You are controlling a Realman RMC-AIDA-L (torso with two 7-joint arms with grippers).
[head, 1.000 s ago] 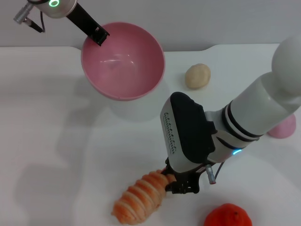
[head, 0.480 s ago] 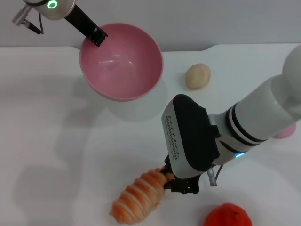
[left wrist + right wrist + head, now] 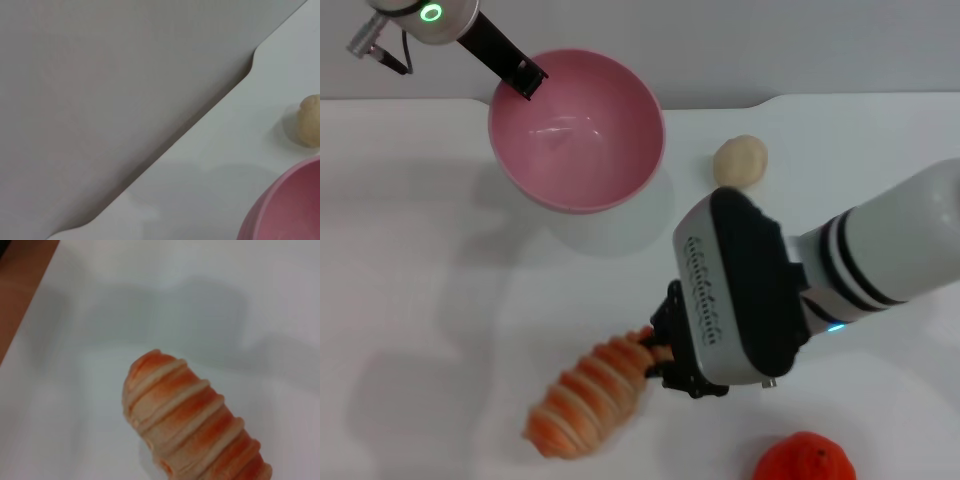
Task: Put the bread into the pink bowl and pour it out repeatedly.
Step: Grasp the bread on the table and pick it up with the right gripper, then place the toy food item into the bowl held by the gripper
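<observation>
Bread (image 3: 588,395), a ridged roll striped orange and cream, sits low in the head view, tilted with one end held at the right end effector (image 3: 660,352) and the other end pointing toward the robot's left. The black fingers of that end effector are pinched on the roll's near end, and a soft shadow beneath the roll suggests it is lifted off the white desk (image 3: 440,300), though contact cannot be ruled out. In the right wrist view the bread (image 3: 190,420) fills the lower middle, its rounded free end over bare desk surface.

The pink bowl (image 3: 576,130) is up at the far side of the desk, tipped with its open mouth facing the head camera and nothing inside. The left end effector (image 3: 525,78) grips its rim on the far-left edge, fingers closed on the rim. The left wrist view catches only a curve of the bowl's rim (image 3: 285,205).

A small beige lump (image 3: 740,160) lies on the desk to the right of the bowl, apart from it. An orange fruit (image 3: 805,458) sits at the near edge, just below the right arm.
</observation>
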